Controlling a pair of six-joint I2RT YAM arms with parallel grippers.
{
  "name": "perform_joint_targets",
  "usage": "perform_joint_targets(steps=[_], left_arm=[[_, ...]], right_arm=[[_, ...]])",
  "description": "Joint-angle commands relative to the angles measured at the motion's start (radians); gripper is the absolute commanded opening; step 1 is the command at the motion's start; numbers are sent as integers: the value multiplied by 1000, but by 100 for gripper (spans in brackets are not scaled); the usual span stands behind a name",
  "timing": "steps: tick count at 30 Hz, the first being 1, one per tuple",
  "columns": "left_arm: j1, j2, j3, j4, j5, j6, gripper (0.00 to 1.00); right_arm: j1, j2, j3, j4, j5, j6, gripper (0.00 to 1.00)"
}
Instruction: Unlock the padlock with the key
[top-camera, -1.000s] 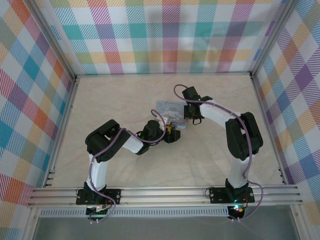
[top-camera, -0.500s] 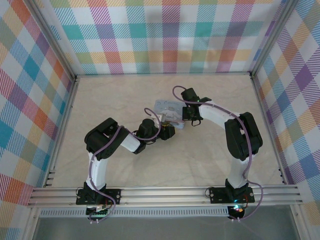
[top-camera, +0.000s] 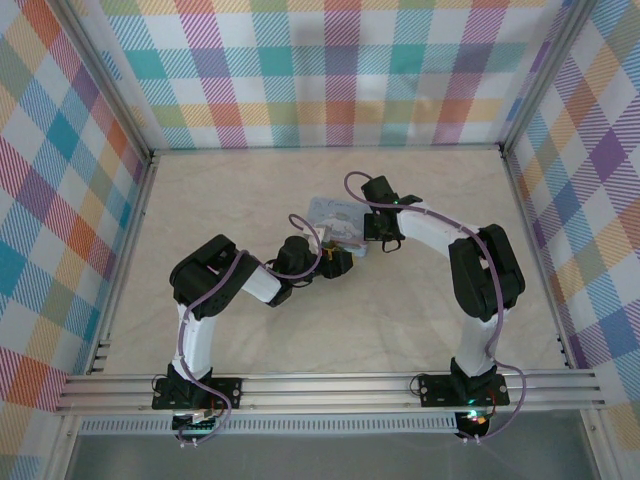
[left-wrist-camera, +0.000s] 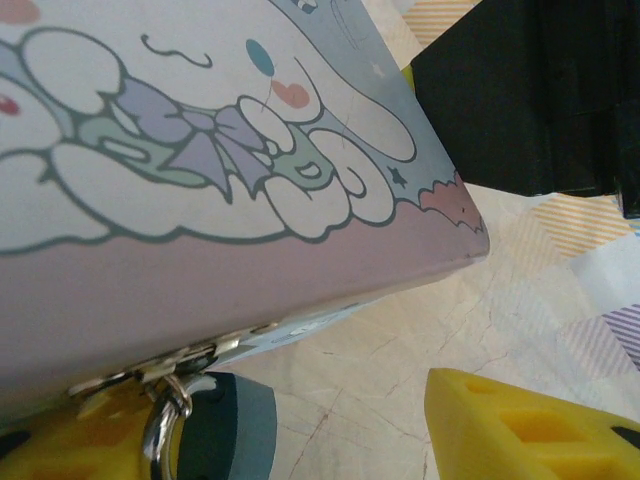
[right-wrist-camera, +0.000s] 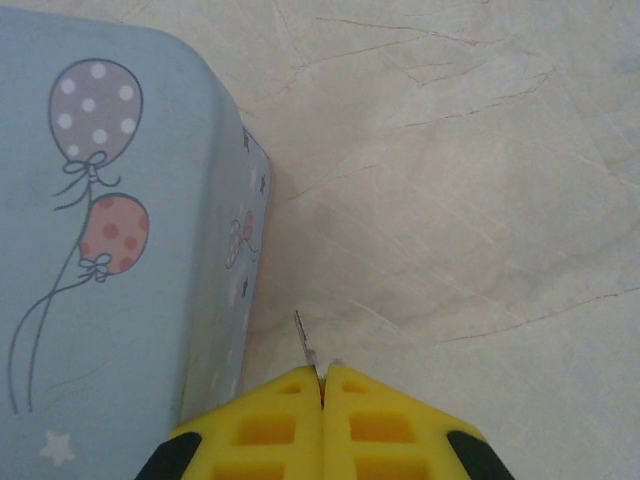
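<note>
The key (right-wrist-camera: 305, 342) is pinched in the right gripper (right-wrist-camera: 322, 380), whose yellow fingers are clenched flat together on it. Only a thin sliver of metal blade pokes out past the tips, and the head is buried between the pads. In the right wrist view the blade's long axis runs from the fingertips toward about 11 o'clock, hanging just over the bare table (right-wrist-camera: 450, 200). The pale blue tin (right-wrist-camera: 110, 250) stands close by at 9 o'clock, its corner just beside the blade tip.

The padlock (left-wrist-camera: 215, 435) is not on that side. It hangs by its metal ring (left-wrist-camera: 160, 425) from the hasp (left-wrist-camera: 190, 355) on the tin's front face, as the left wrist view shows. From above, that face is the tin's 6 o'clock edge, while the key sits off the tin's 4 o'clock corner.

The left gripper (left-wrist-camera: 310, 425) is the nearer one to the lock. Its jaws are spread wide with the lock hanging between them, hard by one finger, and they grip nothing that I can see.

So I reckon the key must swing round the corner toward 8 o'clock and turn its blade to face the lock's body. I cannot tell where the keyhole lies
</note>
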Motion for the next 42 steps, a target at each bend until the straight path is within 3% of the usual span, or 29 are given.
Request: perform_joint_targets(steps=[1, 15, 21, 28, 34, 42], left_arm=[[9, 25, 6, -21, 6, -13, 57], [61, -19, -63, -61, 28, -16, 32], [78, -28, -71, -84, 43, -22, 28], [96, -35, -67, -135, 51, -14, 15], [106, -50, -58, -192, 72, -3, 10], [107, -71, -26, -337, 139, 15, 10]], right_arm=[[27, 13, -4, 14, -55, 18, 0], [27, 16, -1, 11, -48, 24, 0], [28, 17, 0, 12, -49, 21, 0], [27, 14, 0, 13, -51, 18, 0], [27, 16, 4, 15, -54, 15, 0], [27, 69, 67, 12, -48, -18, 0]])
